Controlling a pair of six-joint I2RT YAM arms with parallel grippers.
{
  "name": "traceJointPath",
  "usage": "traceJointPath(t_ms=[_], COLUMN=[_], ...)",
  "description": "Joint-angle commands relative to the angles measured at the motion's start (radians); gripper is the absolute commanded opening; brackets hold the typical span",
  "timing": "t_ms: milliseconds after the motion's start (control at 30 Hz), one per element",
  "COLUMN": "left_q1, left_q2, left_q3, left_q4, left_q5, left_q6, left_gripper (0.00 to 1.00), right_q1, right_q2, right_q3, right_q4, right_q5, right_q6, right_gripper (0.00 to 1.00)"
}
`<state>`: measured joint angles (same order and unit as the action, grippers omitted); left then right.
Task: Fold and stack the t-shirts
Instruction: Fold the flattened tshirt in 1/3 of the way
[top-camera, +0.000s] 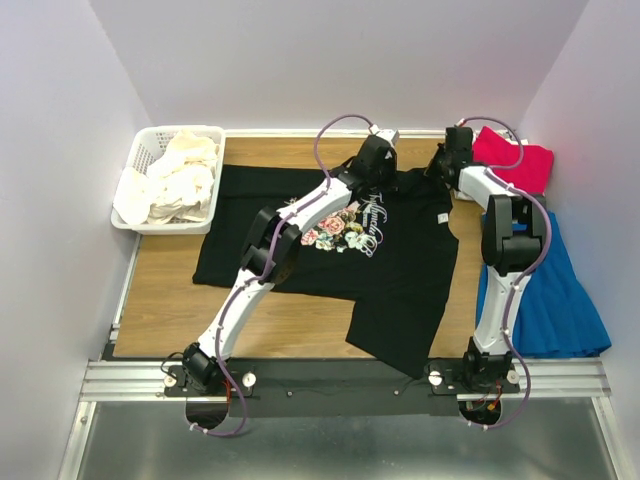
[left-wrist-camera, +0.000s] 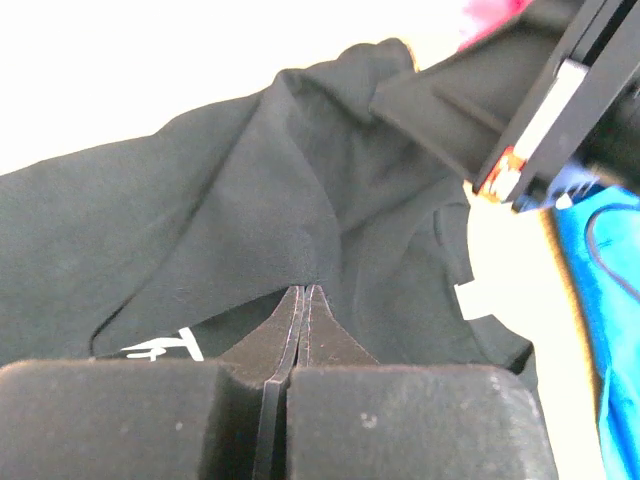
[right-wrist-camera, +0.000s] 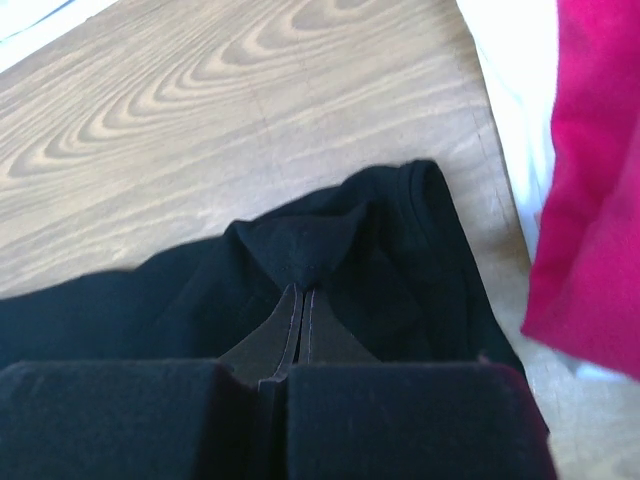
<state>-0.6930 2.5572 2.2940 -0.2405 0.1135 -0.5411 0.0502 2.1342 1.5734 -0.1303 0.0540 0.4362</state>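
Jaws clamped together on cloth, the left gripper (left-wrist-camera: 303, 292) and right gripper (right-wrist-camera: 300, 292) each pinched the far edge of the black shirt (top-camera: 400, 270) spread across the table (top-camera: 170, 300), possibly at a sleeve, probably to pull it near for a fold.

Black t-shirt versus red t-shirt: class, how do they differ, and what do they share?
The black t-shirt lies spread across the table; the red t-shirt sits compact, far right. Black bears a floral print; red looks plain. Both arms' jaws pinch black; red is untouched. Both are cloth.
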Motion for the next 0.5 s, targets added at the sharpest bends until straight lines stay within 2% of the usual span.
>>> traceJointPath(t_ms=[0,300,467], left_q1=[0.009,0.012,0.012], left_q2=[-0.068,-0.095,-0.136], left_q3=[-0.03,-0.073,-0.135], left_q4=[0.01,-0.005,-0.02], left_q5=[-0.008,0.011,0.023], left_q6=[0.024,0.05,0.076], left_gripper=[0.0,0.0,0.0], right_q1=[-0.007,-0.007,-0.006], right_q2=[-0.094,-0.195,-0.322], right_q3=[-0.053,-0.164,-0.262], right_q4=[-0.017,-0.017,-0.019], right_q5=[0.014,0.064,0.087], right_q6=[-0.013,-0.019,-0.016], right_gripper=[0.01,0.01,0.01])
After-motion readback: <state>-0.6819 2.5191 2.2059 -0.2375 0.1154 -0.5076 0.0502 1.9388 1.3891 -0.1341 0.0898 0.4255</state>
